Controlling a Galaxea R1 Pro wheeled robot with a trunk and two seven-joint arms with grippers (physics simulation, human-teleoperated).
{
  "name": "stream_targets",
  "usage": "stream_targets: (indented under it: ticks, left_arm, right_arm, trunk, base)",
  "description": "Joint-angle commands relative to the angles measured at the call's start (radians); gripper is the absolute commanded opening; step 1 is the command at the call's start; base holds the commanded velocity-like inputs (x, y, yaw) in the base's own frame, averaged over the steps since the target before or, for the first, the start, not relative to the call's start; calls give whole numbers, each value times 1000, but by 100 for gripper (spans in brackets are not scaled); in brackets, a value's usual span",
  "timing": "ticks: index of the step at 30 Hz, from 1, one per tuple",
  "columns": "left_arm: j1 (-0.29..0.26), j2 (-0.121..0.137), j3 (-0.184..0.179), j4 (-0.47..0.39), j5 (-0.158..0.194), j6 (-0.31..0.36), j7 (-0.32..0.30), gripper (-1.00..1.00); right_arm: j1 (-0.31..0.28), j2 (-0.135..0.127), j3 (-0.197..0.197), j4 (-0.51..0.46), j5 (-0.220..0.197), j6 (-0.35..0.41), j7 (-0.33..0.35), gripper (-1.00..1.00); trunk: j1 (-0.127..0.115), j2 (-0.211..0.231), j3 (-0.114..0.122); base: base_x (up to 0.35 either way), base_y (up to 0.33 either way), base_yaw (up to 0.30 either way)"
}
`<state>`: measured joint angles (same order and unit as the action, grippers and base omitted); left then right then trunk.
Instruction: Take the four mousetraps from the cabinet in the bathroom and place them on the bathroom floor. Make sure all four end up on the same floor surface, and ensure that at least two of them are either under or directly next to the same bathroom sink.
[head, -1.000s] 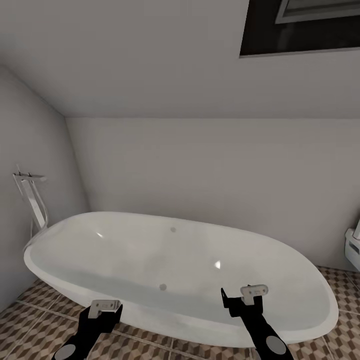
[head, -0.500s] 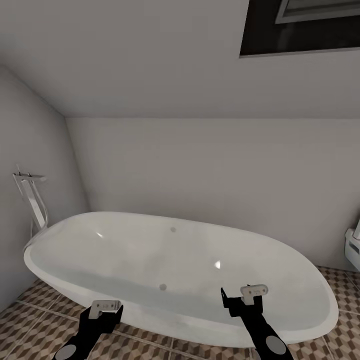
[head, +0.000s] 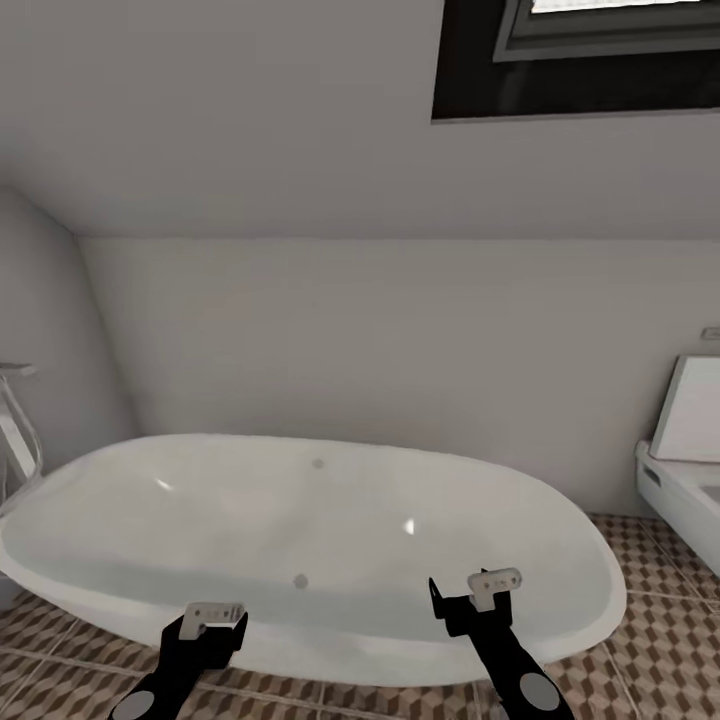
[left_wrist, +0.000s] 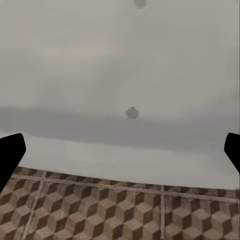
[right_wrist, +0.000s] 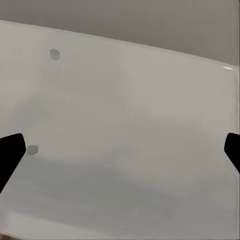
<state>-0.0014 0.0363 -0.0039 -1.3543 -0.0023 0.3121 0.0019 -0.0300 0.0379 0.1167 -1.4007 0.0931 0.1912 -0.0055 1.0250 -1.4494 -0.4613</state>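
Nearest to the robot, the left gripper and right gripper hang low, both w/ fingers spread wide and holding nothing. Under them is the bathroom floor w/ cube tiles. Behind stands a white bathtub, then the wall, a window above. No mousetraps or cabinet here, so probably the robot should turn slowly, arms kept tucked, to search for the cabinet.

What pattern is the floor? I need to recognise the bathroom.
Brown, beige and white cubes on the bathroom floor; left wrist view.
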Motion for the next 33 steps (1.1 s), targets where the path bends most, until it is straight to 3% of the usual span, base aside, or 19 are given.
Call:
stream_targets:
  ticks: [1,33]
  left_arm:
    - [0,1,0,-2,0,5,0,100]
    - [0,0,-1,0,-1,6,0,100]
  right_arm:
    - [-1,0,1,-1,10,7,-1,100]
    - [-1,-1,0,-1,10,7,-2,100]
  trunk:
    - [0,-1,0]
    - [0,-1,30]
  base:
    - [0,0,-276]
    - [0,0,-276]
